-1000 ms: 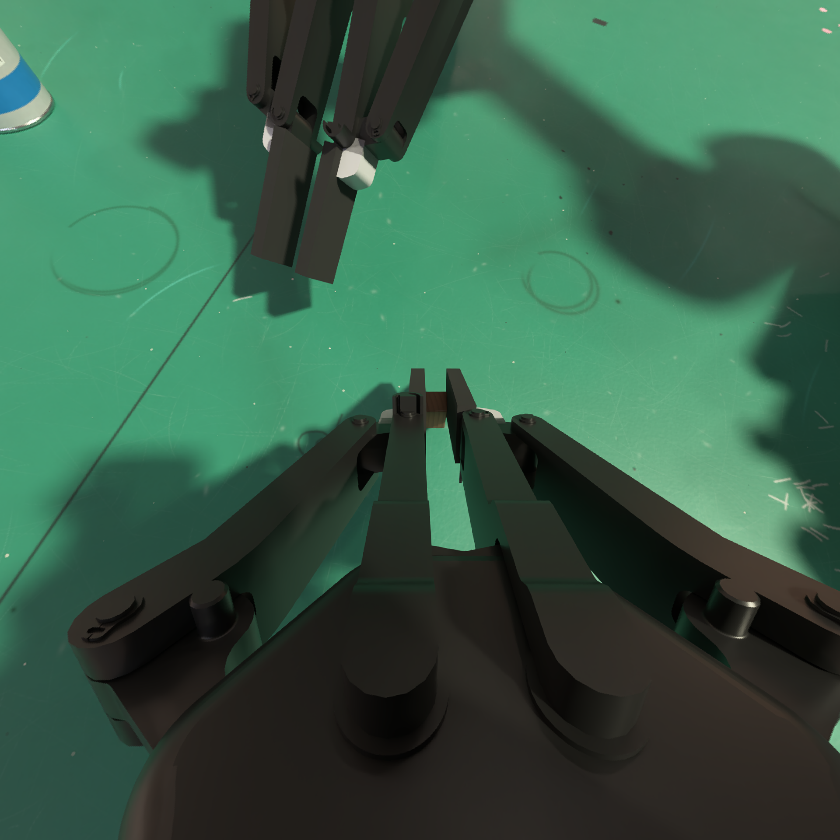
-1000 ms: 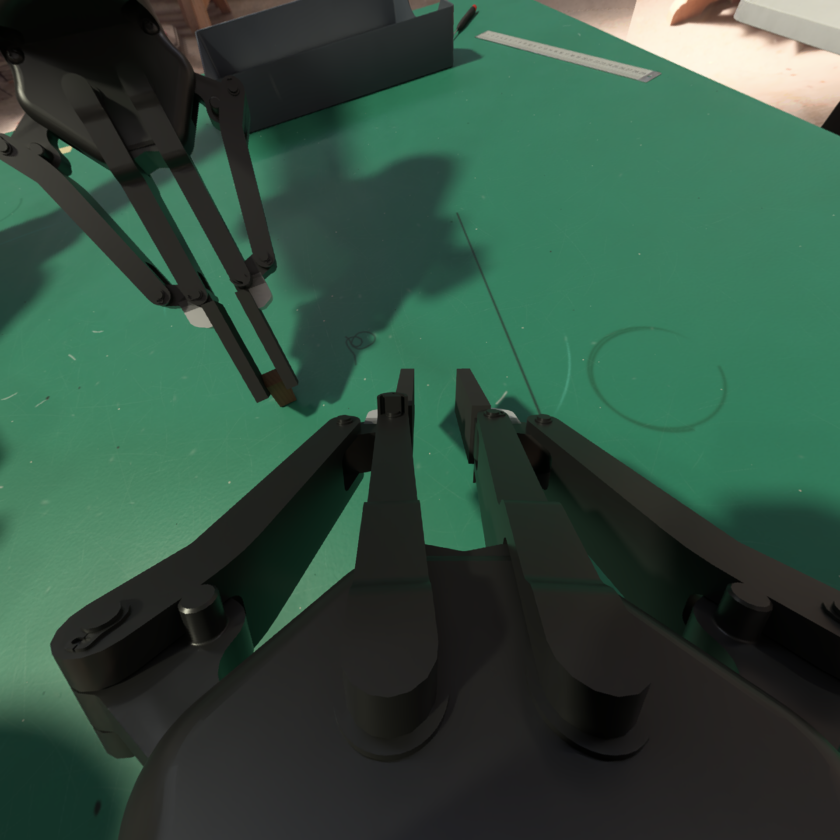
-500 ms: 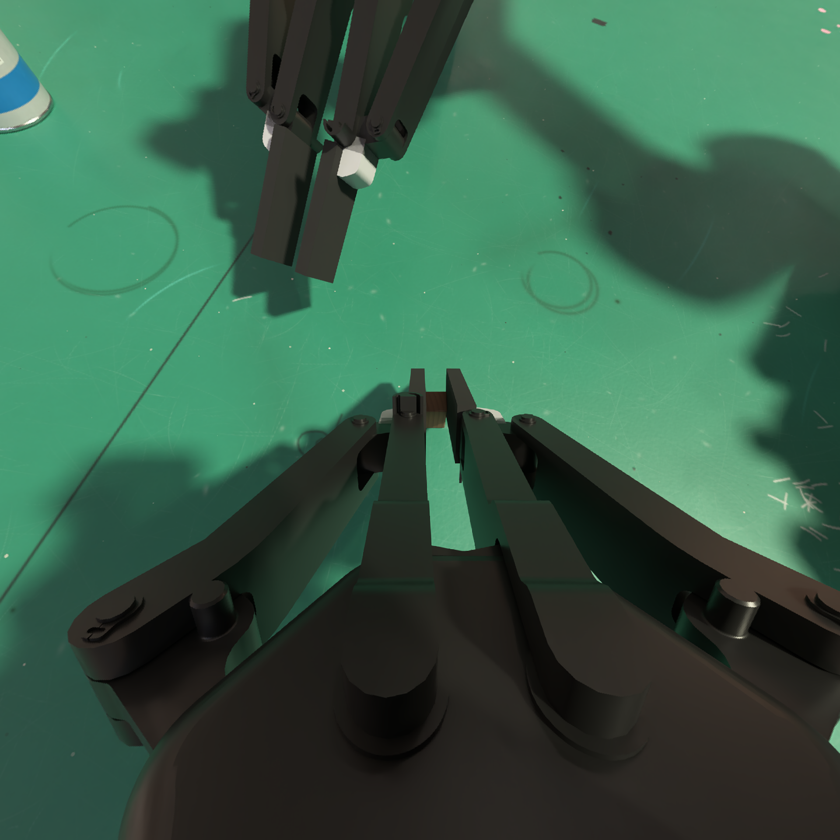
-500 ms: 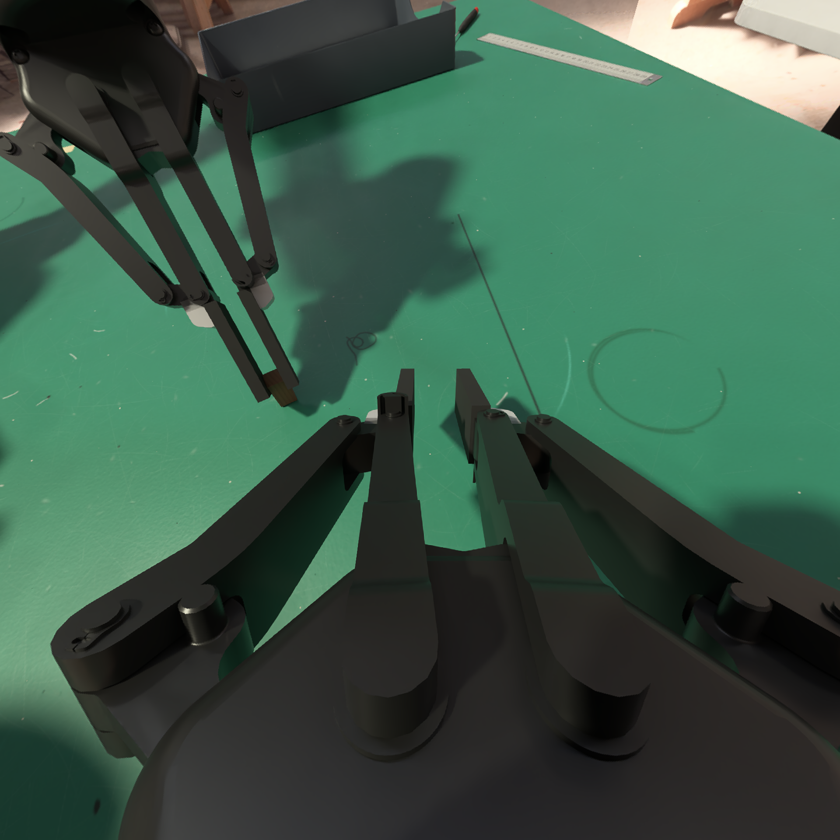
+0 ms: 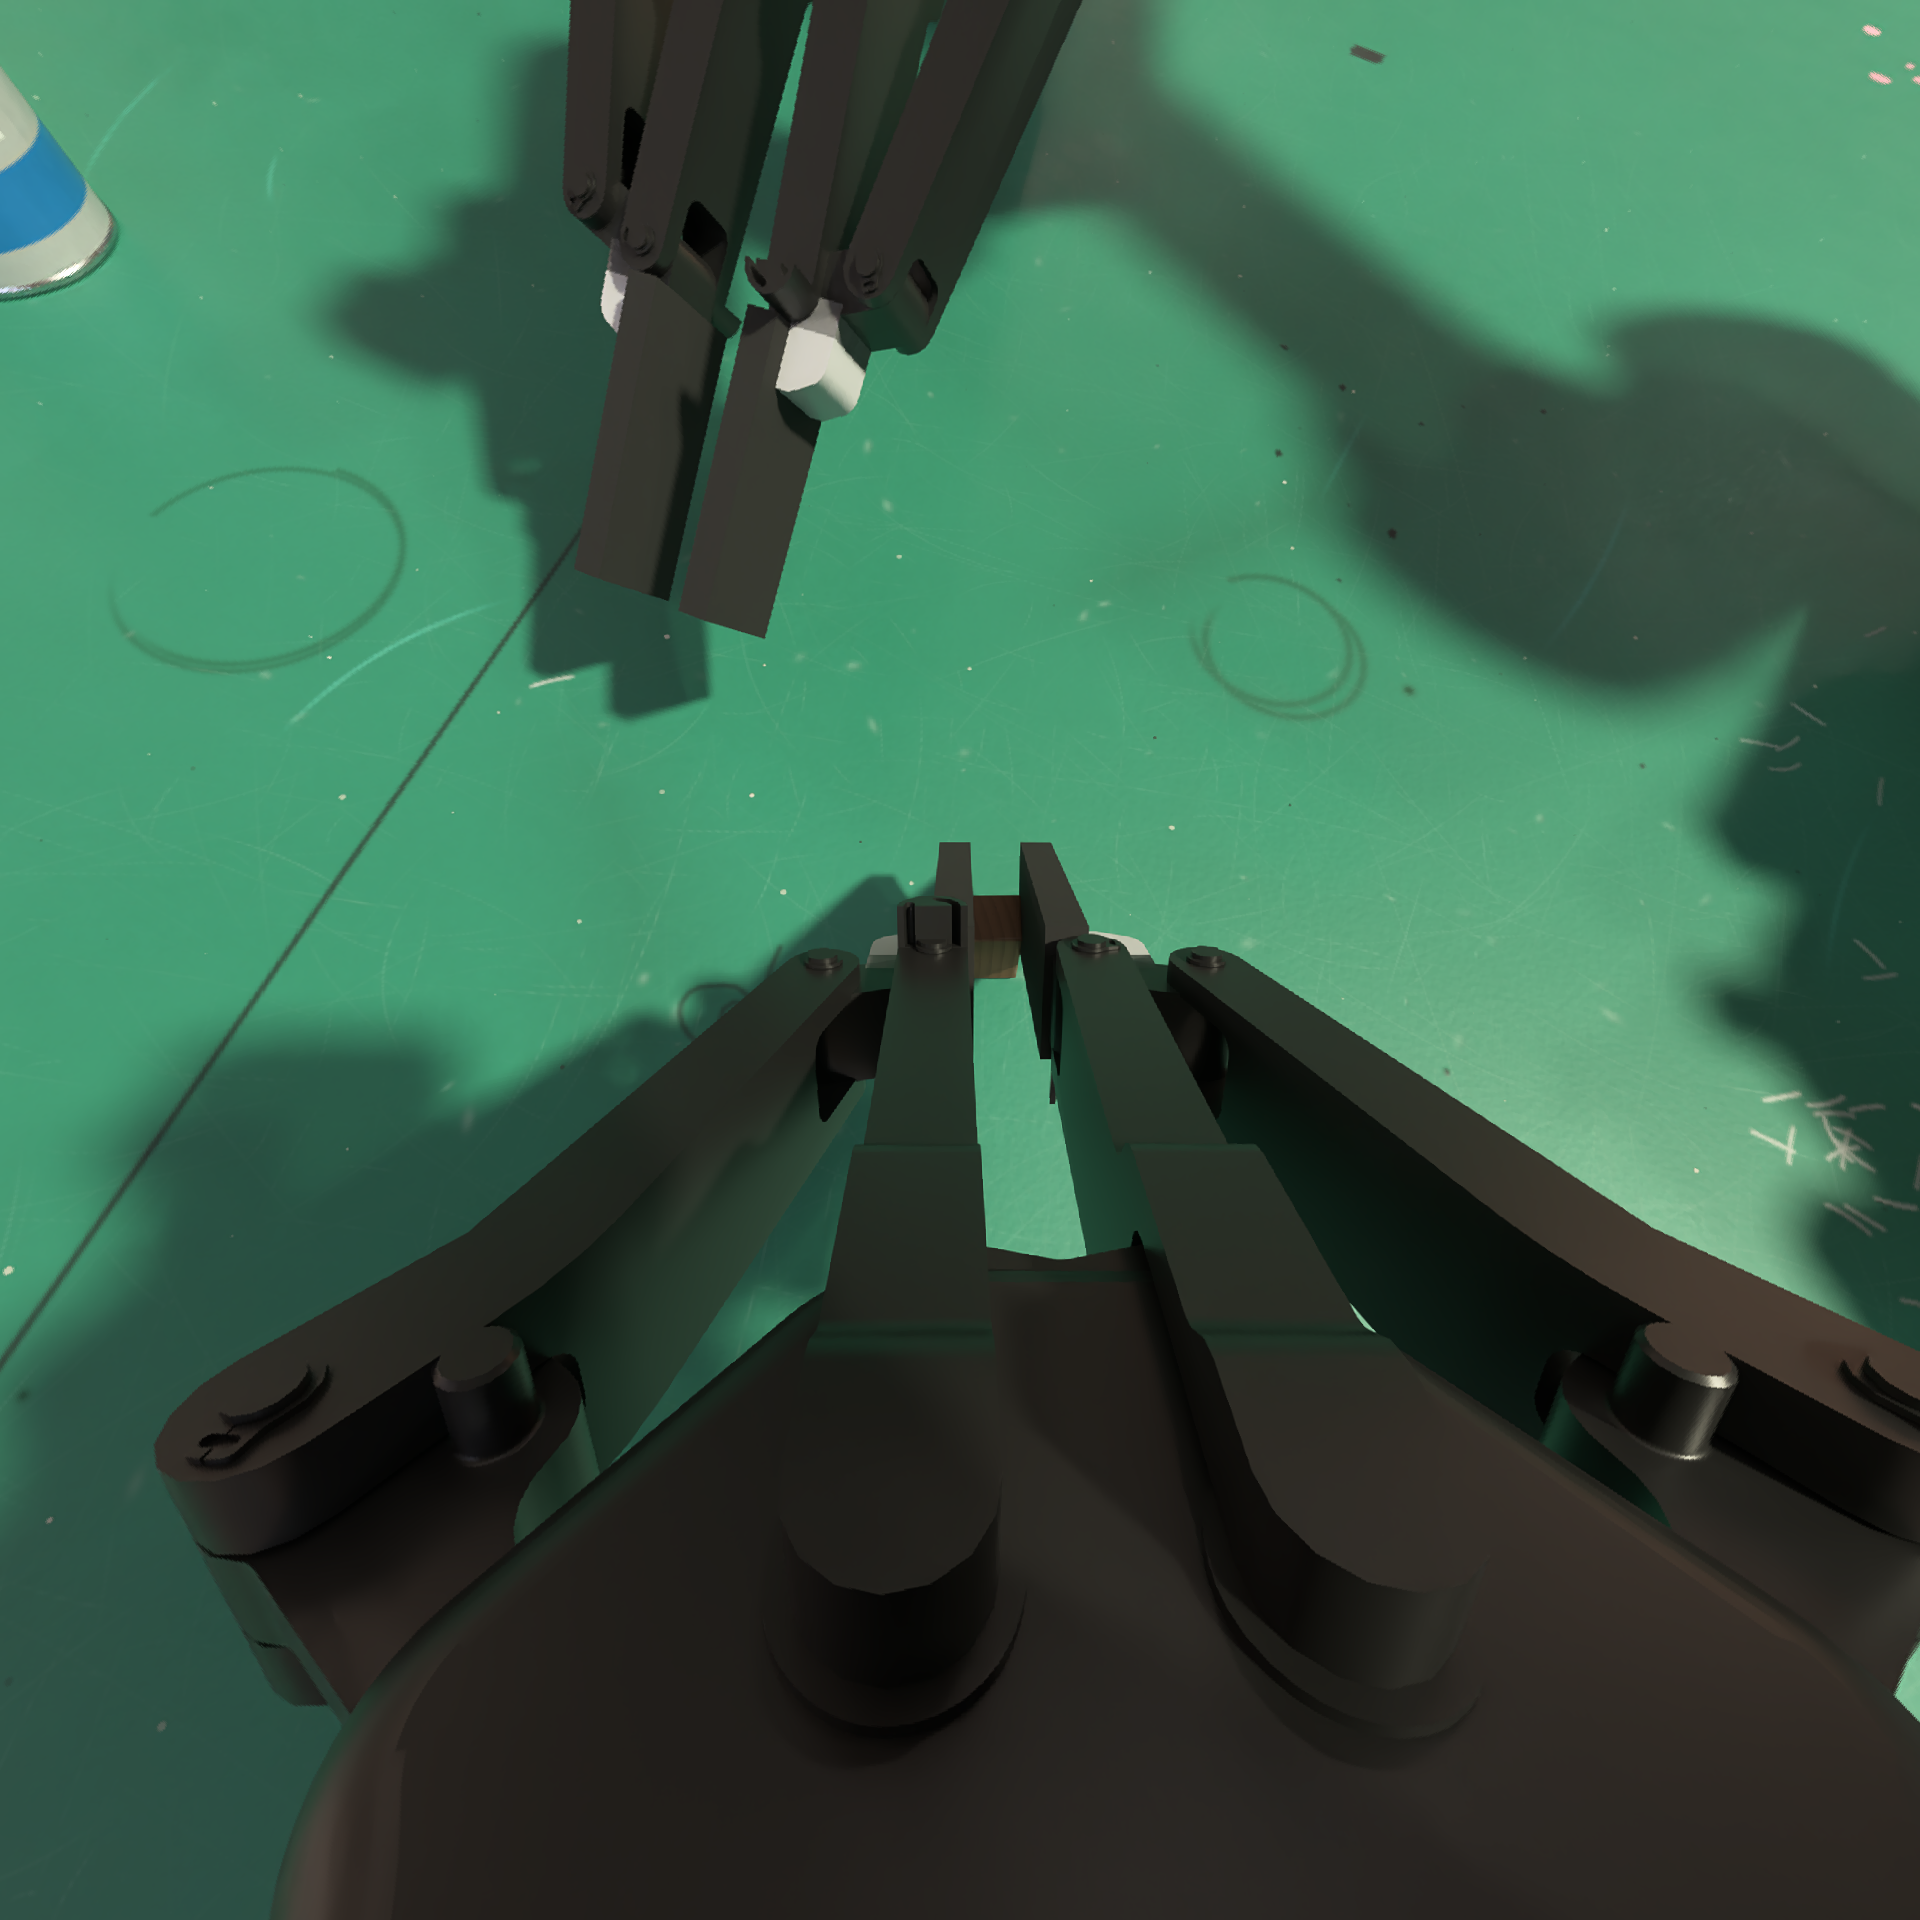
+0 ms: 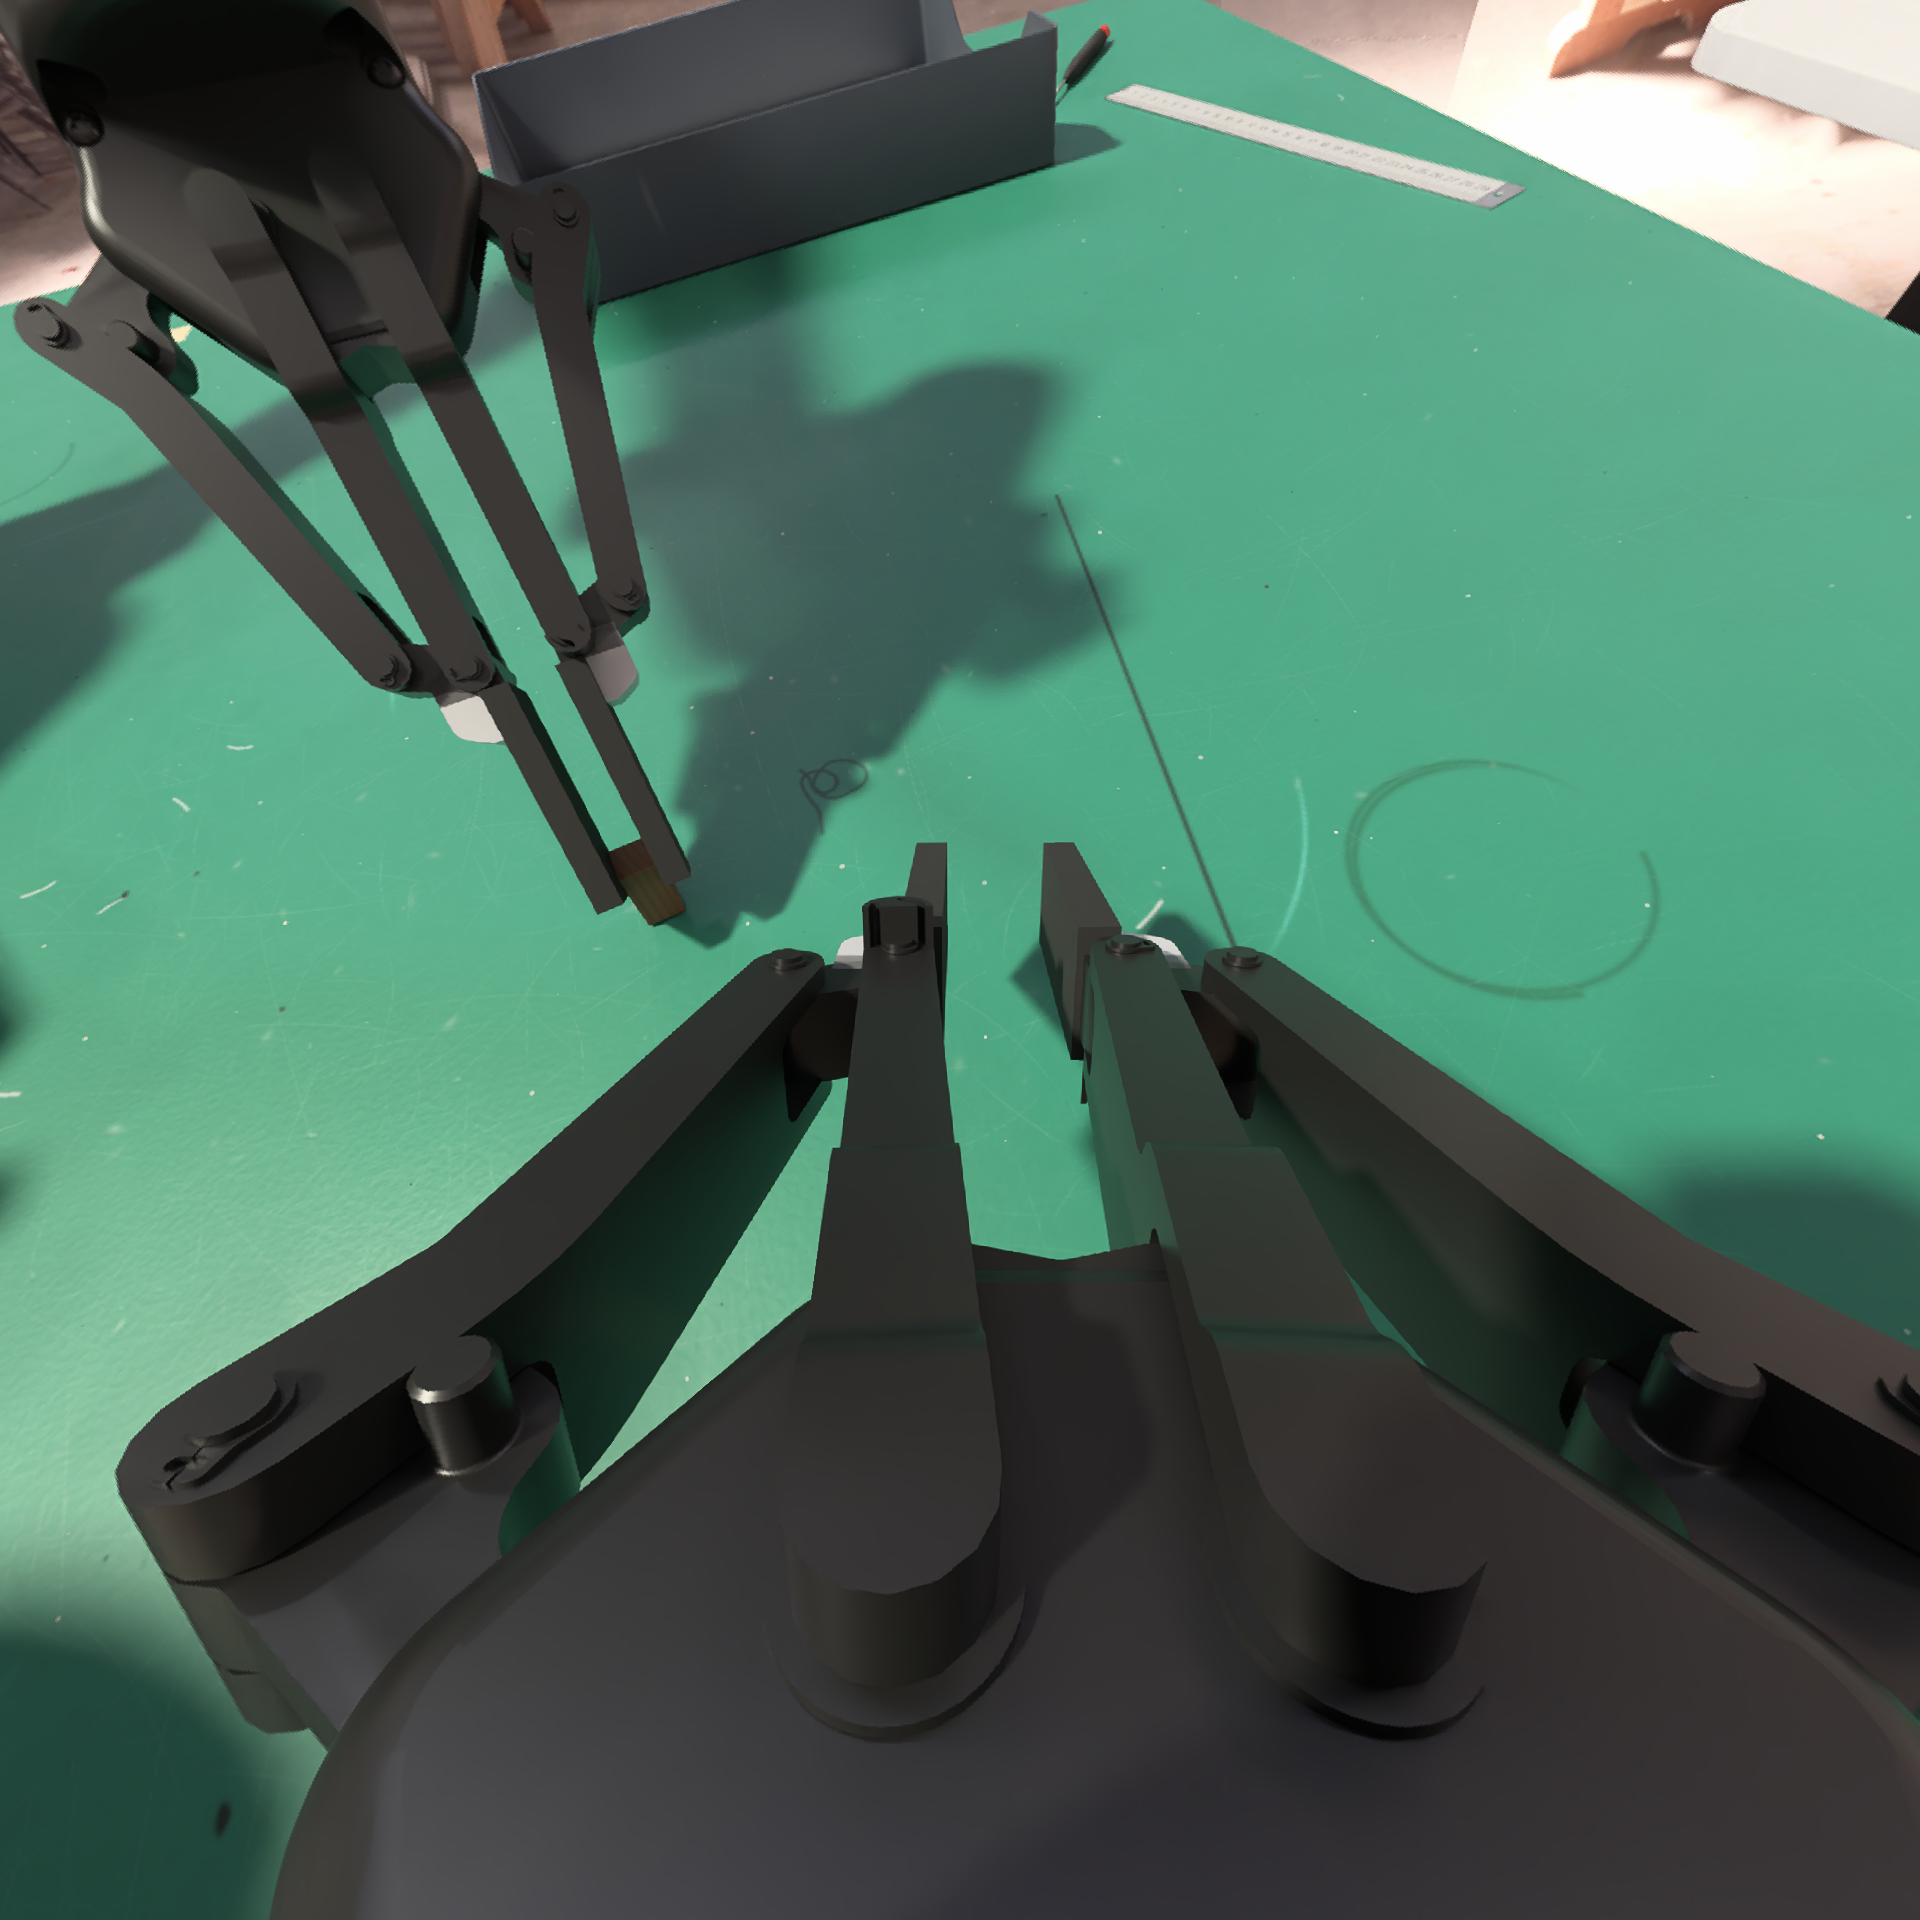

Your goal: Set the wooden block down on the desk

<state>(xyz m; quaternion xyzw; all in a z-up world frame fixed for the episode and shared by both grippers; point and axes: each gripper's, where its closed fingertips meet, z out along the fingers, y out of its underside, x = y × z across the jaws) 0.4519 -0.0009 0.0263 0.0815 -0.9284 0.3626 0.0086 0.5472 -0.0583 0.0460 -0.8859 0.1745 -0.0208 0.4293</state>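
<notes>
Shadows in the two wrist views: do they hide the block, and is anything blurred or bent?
Left wrist view: hard gripper shadows cross the desk; the block between the left gripper fingers is dim but sharp. Right wrist view: block lit, wide-angle stretch at the edges, no blur.

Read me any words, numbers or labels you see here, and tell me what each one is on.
No text here is legible.
Metal ruler: scale marks too small to read.
Blue-and-white container: mostly out of frame, no readable lettering shows.
</notes>
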